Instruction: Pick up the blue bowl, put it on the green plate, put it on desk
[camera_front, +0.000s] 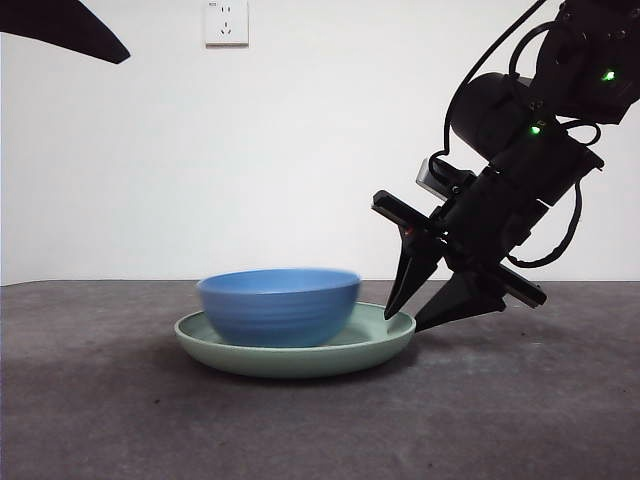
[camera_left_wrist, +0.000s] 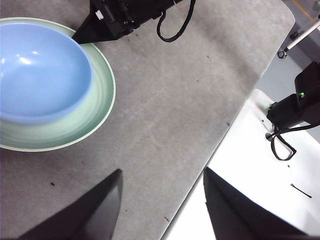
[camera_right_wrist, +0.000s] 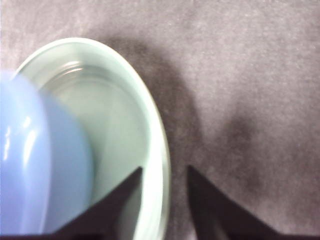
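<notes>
The blue bowl (camera_front: 278, 305) sits in the green plate (camera_front: 300, 358), which rests on the desk (camera_front: 520, 420). My right gripper (camera_front: 404, 322) comes down from the upper right, and its open jaws straddle the plate's right rim, one inside and one outside. The right wrist view shows the rim of the plate (camera_right_wrist: 120, 115) running between the jaws of the right gripper (camera_right_wrist: 165, 168), with the bowl (camera_right_wrist: 30, 165) blurred beside it. My left gripper (camera_left_wrist: 162, 170) is open and empty, held high above the desk (camera_left_wrist: 175, 100) and away from the bowl (camera_left_wrist: 40, 70) and plate (camera_left_wrist: 102, 100).
A white wall socket (camera_front: 226, 22) is on the back wall. The left arm shows as a black tip (camera_front: 70, 30) at the top left. In the left wrist view the desk's edge runs diagonally, with a white surface and black equipment (camera_left_wrist: 300, 105) beyond it.
</notes>
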